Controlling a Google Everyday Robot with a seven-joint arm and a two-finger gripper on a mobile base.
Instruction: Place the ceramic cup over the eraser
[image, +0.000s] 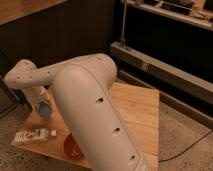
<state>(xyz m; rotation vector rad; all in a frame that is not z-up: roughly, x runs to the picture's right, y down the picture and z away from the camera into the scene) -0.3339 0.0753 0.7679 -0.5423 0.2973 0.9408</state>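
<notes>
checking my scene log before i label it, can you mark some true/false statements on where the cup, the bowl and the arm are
1. The ceramic cup is right at the end effector, by the left part of the table. True.
2. The red-brown bowl stands in full view at the table's far right corner. False: it is near the front edge, partly hidden behind the arm.
3. A white object lies flat near the table's front-left corner. True.
4. The table is black metal. False: it is light wood.
</notes>
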